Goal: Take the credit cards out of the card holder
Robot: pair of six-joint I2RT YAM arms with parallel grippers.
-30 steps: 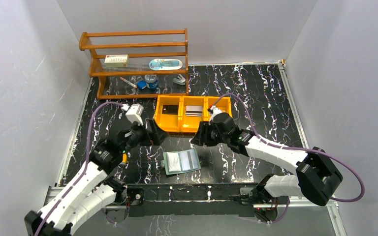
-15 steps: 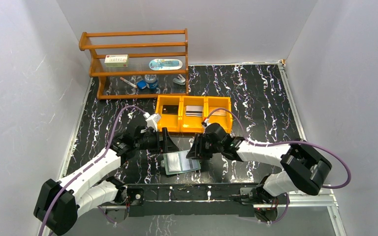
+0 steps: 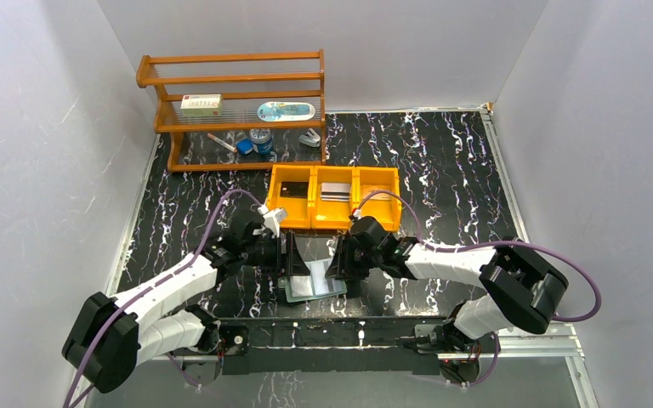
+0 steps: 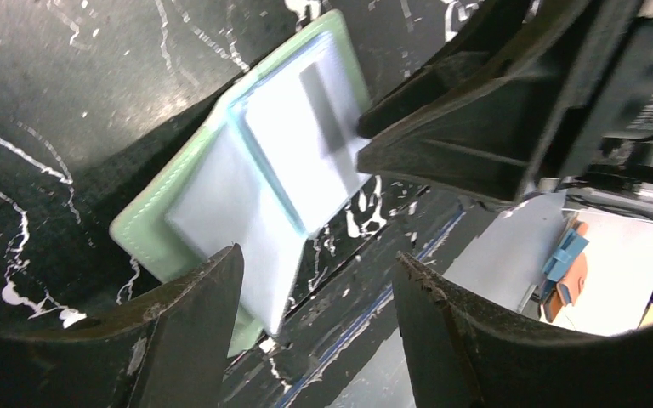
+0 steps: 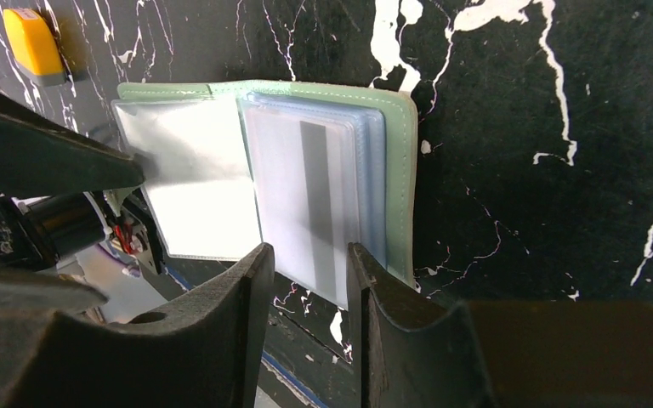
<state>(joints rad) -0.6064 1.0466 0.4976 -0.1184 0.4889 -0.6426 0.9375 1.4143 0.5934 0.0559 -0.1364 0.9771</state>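
Black white-veined counter [image 3: 442, 170] takes up most of the cell. Tall slatted wooden rack [image 3: 231, 81] stands back left and I don't need it. In front of it is the orange three-compartment plastic tray [image 3: 327, 221]. A thin black card [image 3: 296, 189] is in its left bin and a silver-grey card [image 3: 335, 190] in the middle bin. Something brownish in the right bin I take for the tan card [image 3: 380, 195], partly under a cable.

Near the front edge, between my two arms, is the small muted-green two-panel card holder [image 3: 315, 282]. It lies flat and spread, pale glossy pockets up.

Left pincer [image 4: 316, 259] sits low at the holder's left panel. Its fingers are well apart with the holder's near edge showing between them, nothing clamped. Right pincer [image 5: 308, 251] is over the right panel, fingers apart by a narrow gap. The edge of a clear pocket leaf sits in that gap, not pinched as far as I see. A grey stripe shows through that leaf. Card inside or just glare, can't tell.

Step in hand, my read: pin the holder and go through the pockets for anything left.
- Left should press its panel flat so the holder can't slide or fold shut.
- Right should catch a card edge, not the sleeve film.
- The film looks slick and floppy and will likely come up with the card.
- I'd pull straight along the pocket mouth, slowly.
- If the whole holder lifts, I'd stop and re-pin.
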